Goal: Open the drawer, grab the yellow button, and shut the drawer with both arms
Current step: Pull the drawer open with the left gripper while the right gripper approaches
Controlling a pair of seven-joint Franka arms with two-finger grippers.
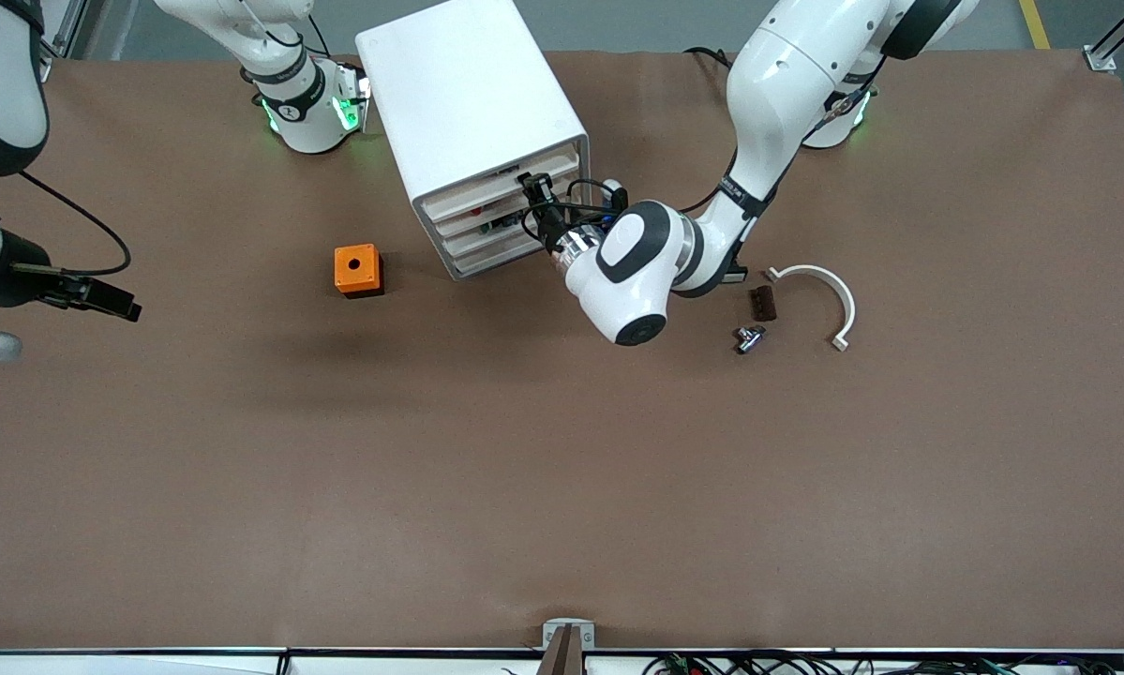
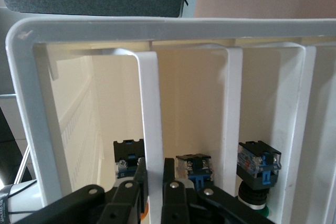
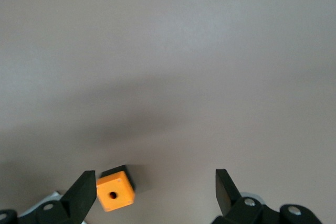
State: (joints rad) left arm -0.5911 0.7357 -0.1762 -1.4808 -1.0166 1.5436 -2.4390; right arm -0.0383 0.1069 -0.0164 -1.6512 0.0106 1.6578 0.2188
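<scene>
One drawer (image 2: 149, 129) in hand: its flat white front stands on edge in the left wrist view, uppermost of four in the white cabinet (image 1: 458, 94). It looks barely drawn out, if at all.
- Left gripper (image 2: 153, 169): at the cabinet's front, fingers (image 2: 169, 174) closed narrow on the edge of that front panel, one either side.
- Button: not surely identified. Three small black-and-blue parts (image 2: 194, 163) lie in the drawers. A speck of orange shows by the fingers, but I cannot tell if that is its cap.
- Right gripper (image 3: 155, 177): on the move, spread wide and holding nothing, above bare table (image 1: 562, 487) toward the right arm's end, near the orange box (image 1: 356, 269).
- Other stock: a white curved clip (image 1: 829, 300), a brown block (image 1: 763, 303) and a small metal piece (image 1: 749, 337), toward the left arm's end.

Handling note, by my reckoning:
- Pull straight out along the drawer's own runners, which sit at an angle to the table edge; any sideways drag would likely jam the tray or skid the light cabinet.
- Go slowly, since the pinch on a thin lip could slip.
- Stop short of the end so the tray does not drop out.
- Leave room above for the right gripper to reach in.
</scene>
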